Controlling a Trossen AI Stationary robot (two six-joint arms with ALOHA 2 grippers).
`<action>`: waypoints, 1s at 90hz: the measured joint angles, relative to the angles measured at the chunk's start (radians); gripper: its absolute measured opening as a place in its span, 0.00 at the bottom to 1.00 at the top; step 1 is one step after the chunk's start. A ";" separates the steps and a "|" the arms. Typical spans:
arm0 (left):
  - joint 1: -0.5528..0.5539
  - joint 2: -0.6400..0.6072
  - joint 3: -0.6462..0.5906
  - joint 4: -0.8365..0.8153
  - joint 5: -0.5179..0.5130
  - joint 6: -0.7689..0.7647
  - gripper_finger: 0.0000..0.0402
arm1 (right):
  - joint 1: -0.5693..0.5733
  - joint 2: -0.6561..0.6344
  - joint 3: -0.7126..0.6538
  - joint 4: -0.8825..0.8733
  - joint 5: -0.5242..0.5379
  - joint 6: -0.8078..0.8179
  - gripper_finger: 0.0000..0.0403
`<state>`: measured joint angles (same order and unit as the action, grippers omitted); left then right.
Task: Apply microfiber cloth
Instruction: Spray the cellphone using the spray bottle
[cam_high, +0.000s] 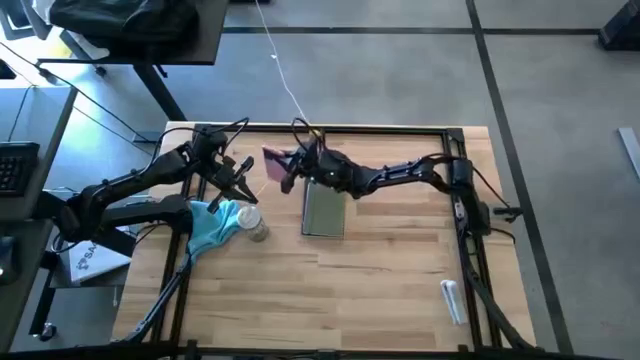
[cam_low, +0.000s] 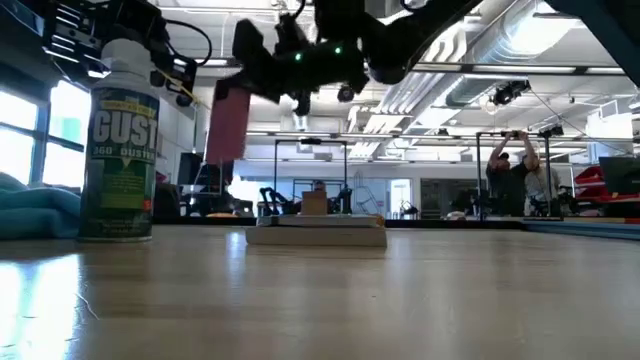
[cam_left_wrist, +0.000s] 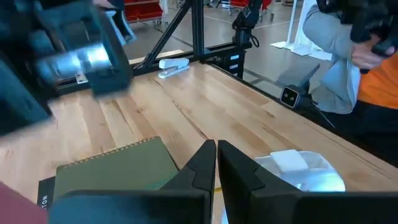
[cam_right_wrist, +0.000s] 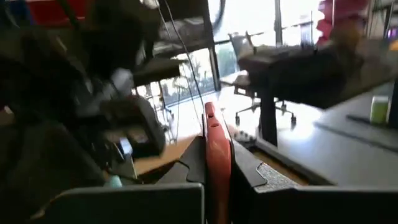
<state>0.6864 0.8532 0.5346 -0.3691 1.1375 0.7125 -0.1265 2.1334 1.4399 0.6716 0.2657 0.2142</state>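
Note:
The light blue microfiber cloth (cam_high: 210, 226) lies crumpled on the table at the left, its edge also showing in the low view (cam_low: 35, 213). Beside it stands a white-capped spray can (cam_high: 256, 226). My left gripper (cam_high: 246, 192) hovers shut above the can, holding nothing; its shut fingers (cam_left_wrist: 216, 158) show over the can's cap (cam_left_wrist: 297, 167). A grey-green notebook (cam_high: 323, 210) lies flat at mid-table. My right gripper (cam_high: 291, 170) is shut on a pink phone (cam_high: 275, 158), above the notebook's far end. My right gripper pinches the pink phone's flat faces between its two fingers, the phone's thin edge (cam_right_wrist: 215, 149) showing between them. The fingers reach in from the table's right side. The phone (cam_low: 228, 125) hangs upright, lifted clear above the table and the notebook.
A white stapler-like object (cam_high: 452, 300) lies near the front right corner. A black frame runs along the table's edges. A person (cam_left_wrist: 348, 56) stands beyond the table in the left wrist view. Bare wood stretches across the front.

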 joint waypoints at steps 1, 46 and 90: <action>0.000 0.000 0.000 0.000 0.000 0.002 0.00 | 0.002 0.006 0.000 0.004 -0.003 0.006 0.00; 0.000 0.001 0.061 0.032 0.023 -0.132 0.00 | 0.011 -0.028 -0.001 -0.027 -0.095 -0.177 0.00; -0.022 -0.001 0.194 0.234 0.046 -0.520 0.00 | 0.095 -0.168 -0.001 -0.247 0.136 -1.846 0.00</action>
<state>0.6647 0.8524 0.7284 -0.1348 1.1839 0.1923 -0.0315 1.9659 1.4387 0.4241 0.4021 -1.6321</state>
